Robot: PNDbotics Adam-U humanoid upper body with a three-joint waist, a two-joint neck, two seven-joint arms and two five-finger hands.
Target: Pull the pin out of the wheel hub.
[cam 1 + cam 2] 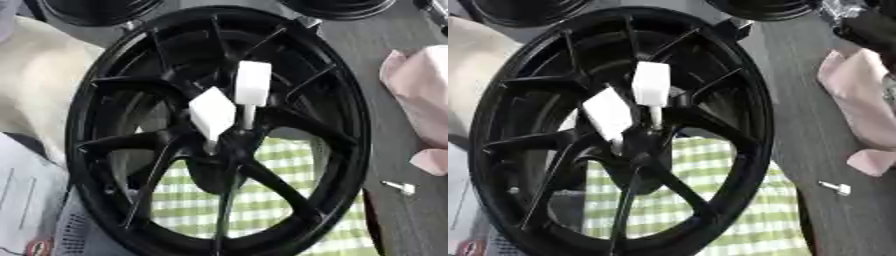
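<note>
- Black multi-spoke alloy wheel hub (105, 145): fills most of both views, lying on the grey table (815, 125), face up.
- Two white pins with flat block-shaped heads: one upright (253, 82), one tilted left (213, 113); thin stems set into the hub centre, side by side.
- Green-and-white checked cloth (289, 205): shows through the lower spokes, under the wheel.
- Small white pin-like piece (835, 187): loose on the table, right of the rim, well apart from the hub.
- Pink cloth (859, 95): bunched at the right edge.
- Pale fabric (35, 90): left of the wheel.
- Further black rims (96, 10): top edge, partly seen.
- Robot hands: one is partly seen at the top right corner of both views; their state cannot be told.
</note>
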